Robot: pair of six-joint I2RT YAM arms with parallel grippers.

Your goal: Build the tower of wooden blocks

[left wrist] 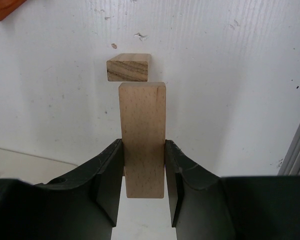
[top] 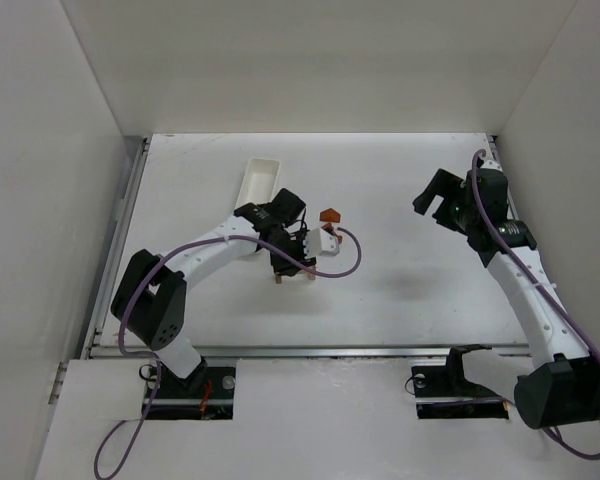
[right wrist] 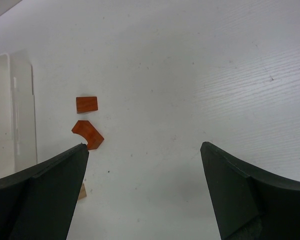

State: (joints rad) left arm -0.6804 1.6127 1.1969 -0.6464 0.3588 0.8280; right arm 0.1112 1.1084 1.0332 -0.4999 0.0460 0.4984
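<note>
One tan block clamped in my L gripper; second block lies just beyond. R gripper fingers wide apart, empty. Orange pieces loose mid-table; tower not yet stacked.

The left arm and right arm are white link shells joined by black joint housings, with a purple cable trailing along each. The left gripper and right gripper have broad matte-black fingers.

Counter lies free toward four o'clock; tray at eleven, orange piece at twelve, left pincer at eight crowd the rest.
</note>
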